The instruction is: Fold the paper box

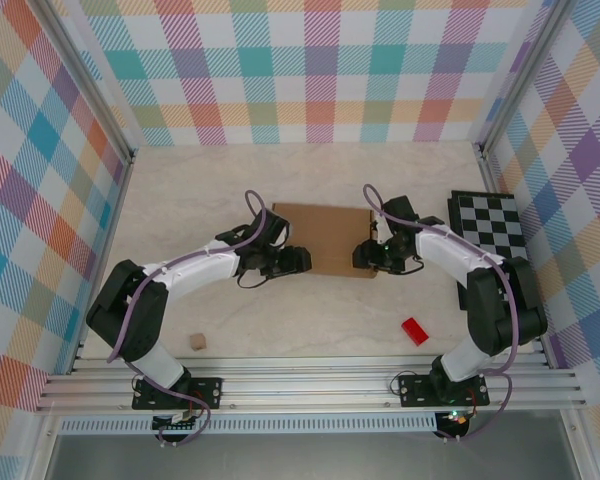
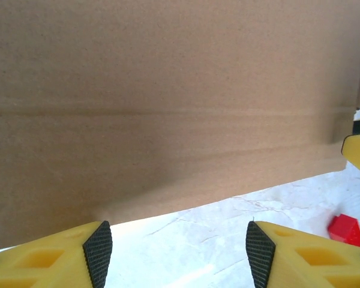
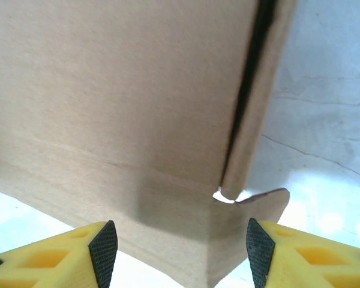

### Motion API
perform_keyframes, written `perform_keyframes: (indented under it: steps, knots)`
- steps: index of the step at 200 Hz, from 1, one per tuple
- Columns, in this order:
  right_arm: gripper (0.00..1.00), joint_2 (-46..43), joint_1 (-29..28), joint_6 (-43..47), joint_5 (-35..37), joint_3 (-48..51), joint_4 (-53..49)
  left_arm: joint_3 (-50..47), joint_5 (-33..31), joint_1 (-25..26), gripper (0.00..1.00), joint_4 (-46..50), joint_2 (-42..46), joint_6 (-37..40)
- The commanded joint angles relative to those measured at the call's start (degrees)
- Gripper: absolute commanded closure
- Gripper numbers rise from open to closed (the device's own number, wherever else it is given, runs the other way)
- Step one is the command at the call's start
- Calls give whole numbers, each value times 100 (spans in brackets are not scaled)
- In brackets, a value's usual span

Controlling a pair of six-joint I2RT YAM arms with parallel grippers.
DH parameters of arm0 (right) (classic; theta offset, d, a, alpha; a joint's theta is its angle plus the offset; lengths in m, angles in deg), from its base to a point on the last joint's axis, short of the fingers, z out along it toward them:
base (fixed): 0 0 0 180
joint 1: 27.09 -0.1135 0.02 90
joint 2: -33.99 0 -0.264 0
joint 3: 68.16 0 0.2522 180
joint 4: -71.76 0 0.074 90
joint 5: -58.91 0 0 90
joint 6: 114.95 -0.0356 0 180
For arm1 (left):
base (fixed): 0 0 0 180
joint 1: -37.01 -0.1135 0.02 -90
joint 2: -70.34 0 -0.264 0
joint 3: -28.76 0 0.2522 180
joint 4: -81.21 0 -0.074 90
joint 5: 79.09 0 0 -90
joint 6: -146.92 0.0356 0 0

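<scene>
The paper box (image 1: 325, 240) is a brown cardboard piece in the middle of the table, with a gripper at each of its near corners. My left gripper (image 1: 300, 261) is at its near left corner. In the left wrist view the left gripper (image 2: 179, 255) stands open over bare table, and the box wall (image 2: 168, 102) hangs just ahead of the pads (image 2: 99, 252). My right gripper (image 1: 364, 256) is at the near right corner. It (image 3: 181, 251) is open too, with the box's lower edge and a small tab (image 3: 270, 204) reaching down between its fingertips, touching neither pad.
A small red block (image 1: 414, 331) lies on the table near the right arm's base, also seen as a red block (image 2: 347, 229) from the left wrist. A tiny tan cube (image 1: 197, 342) sits front left. A black-and-white checkerboard (image 1: 490, 225) lies at the right wall.
</scene>
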Motion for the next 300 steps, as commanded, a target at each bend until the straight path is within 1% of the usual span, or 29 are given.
perform_keyframes:
  steps: [1, 20, 40, 48, 53, 62, 76, 85, 96, 106, 113, 133, 159, 178, 193, 198, 226, 264, 282, 300]
  knots:
    - [38, 77, -7, 78, 116, -337, -280, 311, 184, 58, 35, 139, 138, -346]
    - [37, 92, -7, 270, 356, -392, -439, 588, -66, 58, 30, 665, 163, -35]
    - [35, 89, -7, 369, 455, -382, -506, 923, -650, -52, 25, 1416, 349, 597]
    - [32, 86, -14, 409, 533, -374, -543, 991, -895, -147, 20, 1646, 446, 925]
    - [31, 87, -10, 415, 571, -359, -549, 991, -970, -247, 15, 1722, 499, 1150]
    - [29, 73, -8, 439, 586, -316, -516, 916, -782, -533, 10, 1732, 542, 1512]
    - [25, 45, -15, 422, 628, -239, -418, 741, -206, -1073, 8, 1564, 510, 1878]
    - [24, 34, -11, 392, 648, -218, -361, 589, 54, -1292, 7, 1350, 506, 2125]
    - [24, 43, -15, 310, 594, -216, -286, 520, 153, -1444, 6, 1263, 417, 2378]
    - [23, 62, -15, 184, 481, -196, -201, 533, 0, -1492, 6, 1282, 281, 2516]
    - [22, 71, -16, 98, 402, -161, -130, 522, -107, -1505, 6, 1254, 188, 2531]
    - [20, 71, -16, -162, 285, -5, 129, 398, -119, -1515, 5, 984, -30, 2498]
    - [20, 70, -16, -413, 12, 177, 417, -35, 239, -1498, 1, 208, 13, 2132]
    - [21, 114, -15, -520, -155, 266, 564, -233, 224, -1407, 1, -94, 17, 2013]
    - [21, 165, -16, -508, -169, 301, 608, -302, 256, -1344, 1, -150, -90, 2021]
    - [21, 183, -16, -500, -161, 303, 610, -334, 313, -1320, 2, -400, -110, 2020]
    - [22, 215, -16, -472, -203, 303, 636, -479, 400, -1124, 3, -773, -69, 2008]
    - [23, 256, -16, -503, -338, 268, 661, -416, 436, -982, 8, -647, -177, 1851]
    - [25, 260, -16, -555, -460, 251, 672, -374, 407, -897, 12, -473, -154, 1559]
    - [30, 226, -21, -622, -571, 250, 696, -312, 380, -783, 15, -314, -35, 1188]
